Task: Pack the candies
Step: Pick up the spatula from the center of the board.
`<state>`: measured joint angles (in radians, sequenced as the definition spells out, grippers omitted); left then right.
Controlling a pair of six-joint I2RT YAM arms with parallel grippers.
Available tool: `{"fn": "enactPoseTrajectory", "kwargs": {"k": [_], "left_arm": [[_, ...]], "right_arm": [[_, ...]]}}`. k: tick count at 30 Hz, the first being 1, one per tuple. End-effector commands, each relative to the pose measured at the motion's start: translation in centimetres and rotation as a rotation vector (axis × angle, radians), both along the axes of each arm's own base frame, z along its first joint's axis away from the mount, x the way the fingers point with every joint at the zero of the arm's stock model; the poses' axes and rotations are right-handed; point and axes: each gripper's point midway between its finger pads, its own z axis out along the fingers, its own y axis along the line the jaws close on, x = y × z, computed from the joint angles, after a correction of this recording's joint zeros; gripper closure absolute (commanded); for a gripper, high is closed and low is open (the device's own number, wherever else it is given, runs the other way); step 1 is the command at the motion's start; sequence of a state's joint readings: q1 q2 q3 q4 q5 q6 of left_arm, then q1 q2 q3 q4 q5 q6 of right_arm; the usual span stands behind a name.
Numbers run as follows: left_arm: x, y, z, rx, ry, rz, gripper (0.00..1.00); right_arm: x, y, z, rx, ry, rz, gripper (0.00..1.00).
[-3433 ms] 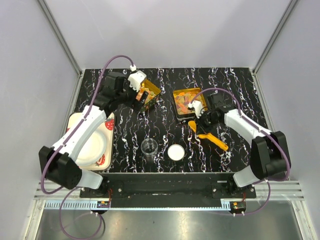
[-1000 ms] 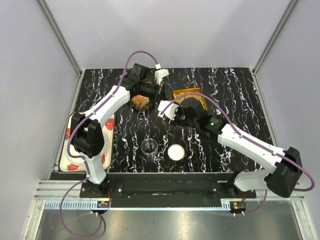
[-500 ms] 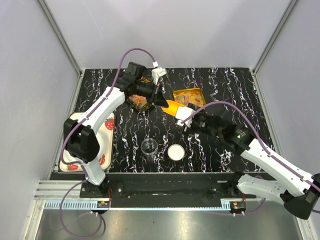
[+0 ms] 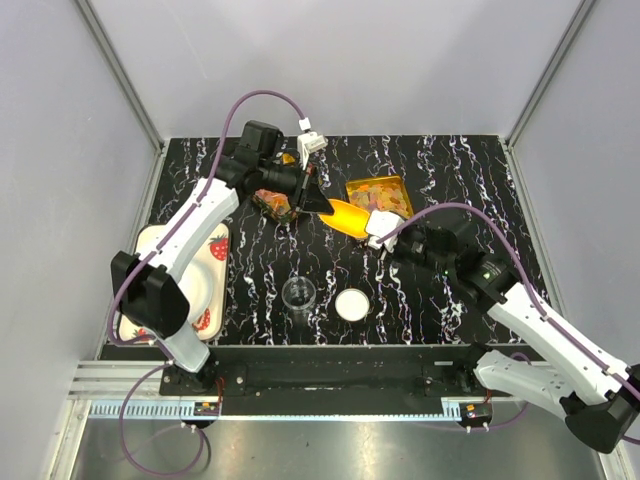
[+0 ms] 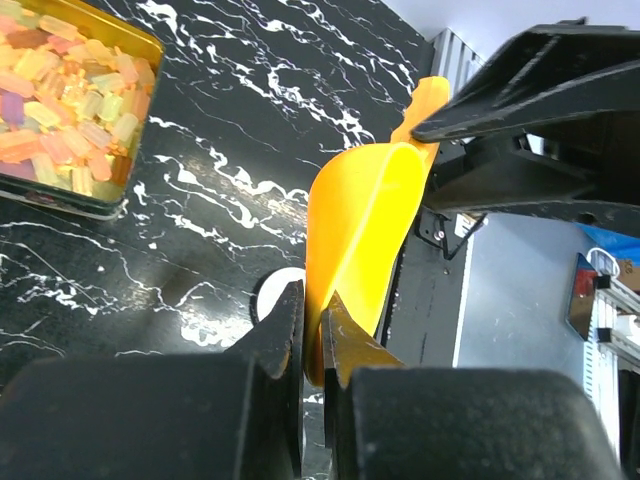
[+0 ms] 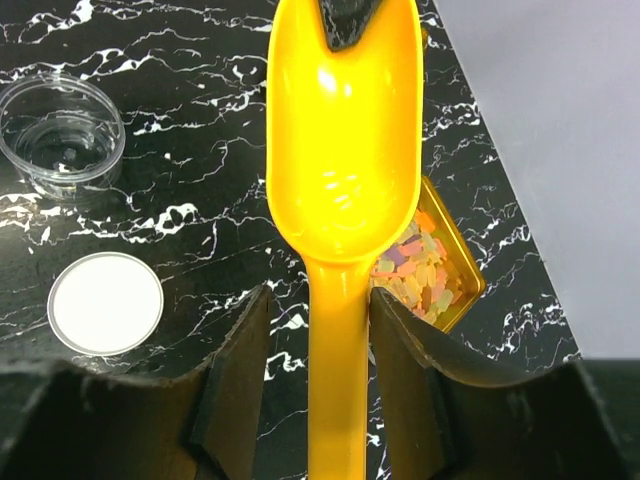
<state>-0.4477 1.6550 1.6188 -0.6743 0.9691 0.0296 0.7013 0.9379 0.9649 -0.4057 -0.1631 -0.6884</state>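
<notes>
The candies point(image 4: 380, 192) are tiny multicoloured pieces filling a square gold tin point(image 6: 470, 290), also visible in the left wrist view as candies point(image 5: 60, 90). An empty yellow-orange scoop point(image 4: 345, 215) hangs in the air between both arms. My left gripper point(image 4: 320, 202) is shut on the rim of the scoop's bowl point(image 5: 365, 230), its fingertips point(image 5: 290, 310) pinching the thin wall. My right gripper point(image 6: 320, 300) stands open around the scoop's handle point(image 6: 335, 400), with a gap on each side. A second gold tin point(image 4: 275, 204) lies partly hidden under the left arm.
A clear plastic cup point(image 4: 298, 294) and a white round lid point(image 4: 351, 304) sit near the front middle. A white plate point(image 4: 195, 290) rests on a strawberry-patterned tray point(image 4: 218, 245) at the left edge. Walls close in the back and sides.
The right arm has drawn back to the right, and its jaws stand open around the scoop's handle. The scoop now spans between both grippers. The left gripper stays shut.
</notes>
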Motion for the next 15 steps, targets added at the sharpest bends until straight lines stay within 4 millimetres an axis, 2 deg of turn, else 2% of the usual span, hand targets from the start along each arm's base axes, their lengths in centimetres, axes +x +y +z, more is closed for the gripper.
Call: {"fn": "enactPoseTrajectory", "kwargs": {"k": [1,15], "left_arm": [[-1.7,0.3,2.1,-0.056,-0.042,-0.054,1.00],[-2.1,0.1,1.7,-0.074,-0.004,-0.088,1.00]], "right_arm": [[0.4,0.4,0.4,0.020,-0.030,0.016,0.51],[1.1,1.7,0.2,0.053,-0.012,0.030,0.64]]}}
